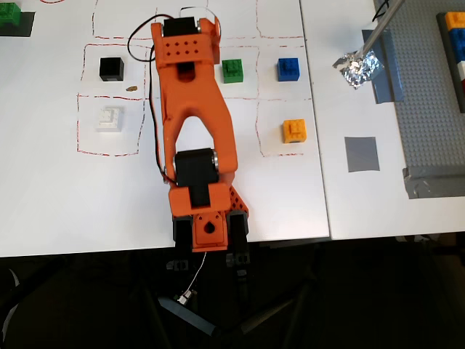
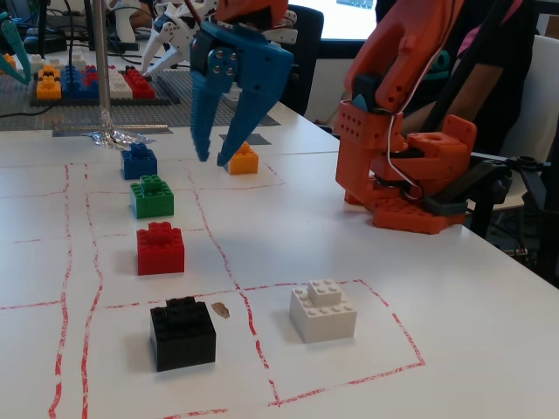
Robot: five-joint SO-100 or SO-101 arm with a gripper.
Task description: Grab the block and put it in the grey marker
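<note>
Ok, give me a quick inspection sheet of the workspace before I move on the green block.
Surface: white table with red dashed grid lines.
Job's things: green block sits free in its cell, ungripped; grey marker is bare.
Clutter: blue, red, black, white and orange bricks; crumpled foil; studded grey baseplate.
Grippers: gripper open, hanging above the table, holding nothing.
Cables: black wire loops by the arm.
Surroundings: a seated person behind the arm's base.
</note>
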